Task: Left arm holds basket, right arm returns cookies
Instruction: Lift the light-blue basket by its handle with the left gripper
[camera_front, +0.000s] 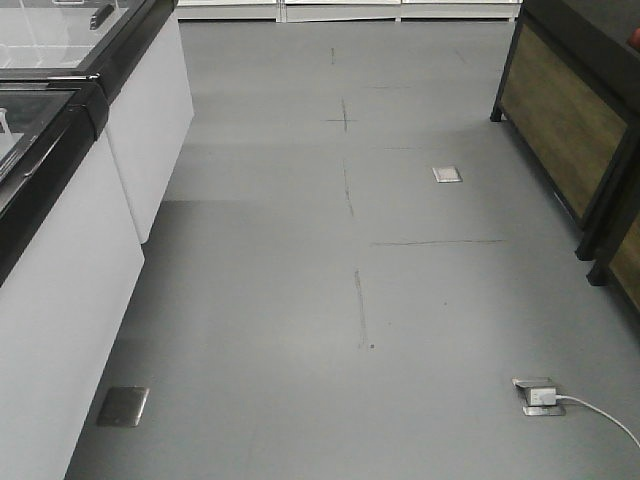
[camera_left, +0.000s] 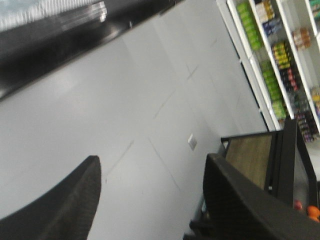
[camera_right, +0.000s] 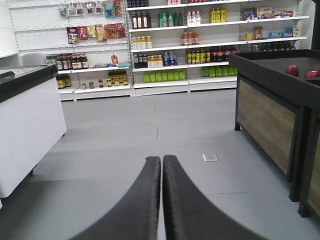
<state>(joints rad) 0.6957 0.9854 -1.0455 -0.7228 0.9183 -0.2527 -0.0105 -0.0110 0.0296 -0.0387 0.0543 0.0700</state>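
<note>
Transit stage, I judge: nothing picked up yet. L gripper (camera_left: 152, 159) spread, empty; R gripper (camera_right: 161, 159) pressed together on nothing. No basket or cookies in any view, only floor (camera_front: 300, 300), shelves (camera_right: 165, 50). Next: locate basket, L takes hold.

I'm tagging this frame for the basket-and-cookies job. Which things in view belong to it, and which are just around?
Of the job: left gripper, open, empty; right gripper, shut, empty. No basket or cookies in view.

Just around: drink shelves; white freezer cabinet; wood-panelled stand; red fruit; floor socket with plug.
</note>
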